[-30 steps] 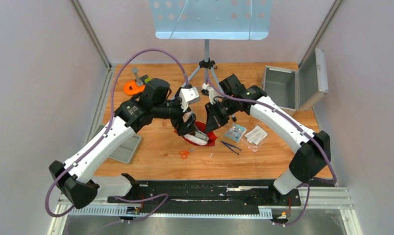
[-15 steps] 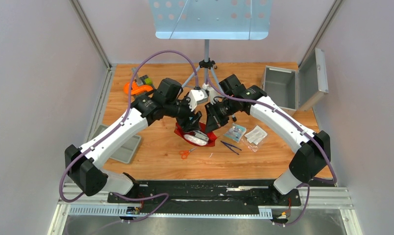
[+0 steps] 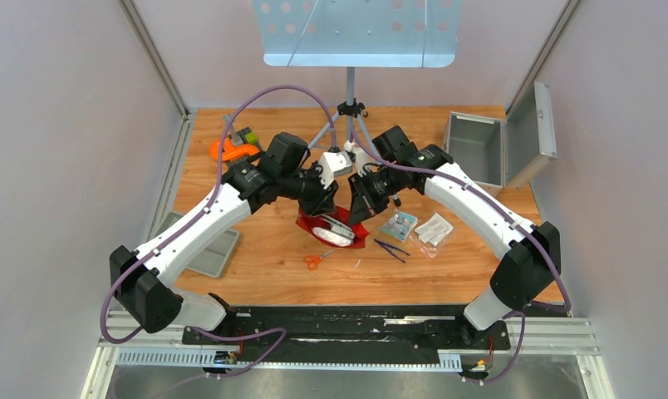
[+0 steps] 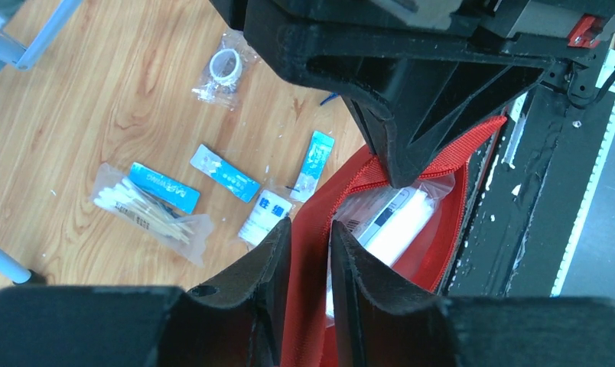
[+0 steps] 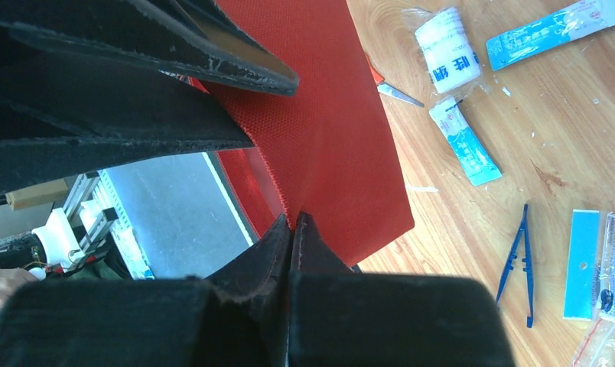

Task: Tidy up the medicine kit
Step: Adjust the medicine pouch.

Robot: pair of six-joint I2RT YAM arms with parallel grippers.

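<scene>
Wooden table (image 3: 264,249); wrist views alone show left hand (image 4: 310,229) closing on red pouch and right hand (image 5: 293,222) pinching it.

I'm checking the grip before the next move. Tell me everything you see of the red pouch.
The pouch is red woven fabric with a ribbed band along its rim. It is held open above the middle of the wooden table, with a clear bag of white packets inside. The left end effector is closing on the rim band, and the right end effector is shut on another fabric edge.
</scene>
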